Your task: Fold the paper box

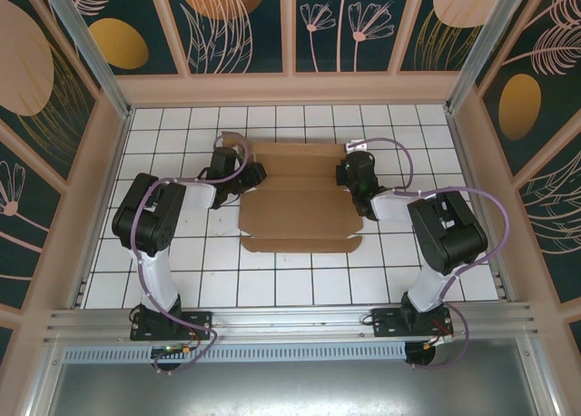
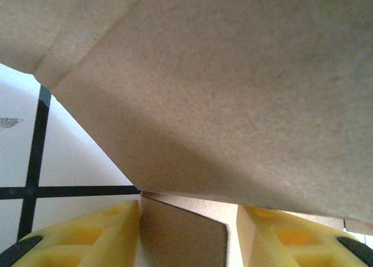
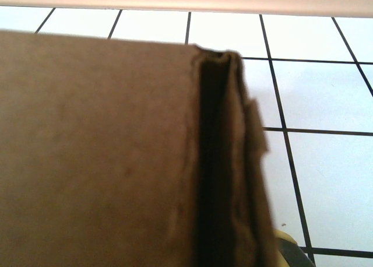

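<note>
The paper box lies mostly flat as a brown die-cut sheet in the middle of the tiled floor, with its far-left flap curled up. My left gripper is at the sheet's left edge and stands open. In the left wrist view a small cardboard tab sits between the yellow fingers, and a large panel slopes overhead. My right gripper is at the right edge, shut on a folded-up side wall. One yellow finger peeks out beside that wall; the other is hidden.
The white tiled floor is ringed by a pale wooden frame with patterned walls. A metal rail runs along the near edge by the arm bases. Both arms' cables arch over the floor beside the sheet.
</note>
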Controlling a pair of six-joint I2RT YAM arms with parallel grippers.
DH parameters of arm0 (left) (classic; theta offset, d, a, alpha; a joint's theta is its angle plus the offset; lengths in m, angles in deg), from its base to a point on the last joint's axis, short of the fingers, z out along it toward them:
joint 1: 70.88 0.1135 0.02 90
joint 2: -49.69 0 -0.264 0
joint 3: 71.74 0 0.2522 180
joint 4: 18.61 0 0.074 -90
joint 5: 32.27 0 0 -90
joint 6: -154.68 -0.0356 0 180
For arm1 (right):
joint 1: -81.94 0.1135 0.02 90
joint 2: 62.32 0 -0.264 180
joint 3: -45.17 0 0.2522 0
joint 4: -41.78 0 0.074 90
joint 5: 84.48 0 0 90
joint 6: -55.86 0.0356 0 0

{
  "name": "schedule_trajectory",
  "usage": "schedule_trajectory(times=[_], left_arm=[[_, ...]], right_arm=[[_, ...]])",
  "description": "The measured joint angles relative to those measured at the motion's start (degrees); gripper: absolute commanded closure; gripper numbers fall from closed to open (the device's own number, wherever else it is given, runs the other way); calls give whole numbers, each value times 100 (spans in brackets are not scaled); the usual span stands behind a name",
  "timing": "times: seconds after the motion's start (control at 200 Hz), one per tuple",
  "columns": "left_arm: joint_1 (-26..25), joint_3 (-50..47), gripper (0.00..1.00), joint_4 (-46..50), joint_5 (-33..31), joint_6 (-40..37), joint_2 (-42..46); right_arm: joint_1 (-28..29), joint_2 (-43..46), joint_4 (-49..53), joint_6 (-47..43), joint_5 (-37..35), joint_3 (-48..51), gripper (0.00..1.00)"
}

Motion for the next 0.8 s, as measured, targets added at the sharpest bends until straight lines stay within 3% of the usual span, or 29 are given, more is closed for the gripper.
schedule_trajectory(times=[0.505,0.801], left_arm=[[-98,-22,48,238,-168,-210,214],[-107,-87,56,396,-269,-330,444]], right_arm=[[-15,-7,55,-13,-22,-26,100],[-15,-20,55,28,2,-39,100]])
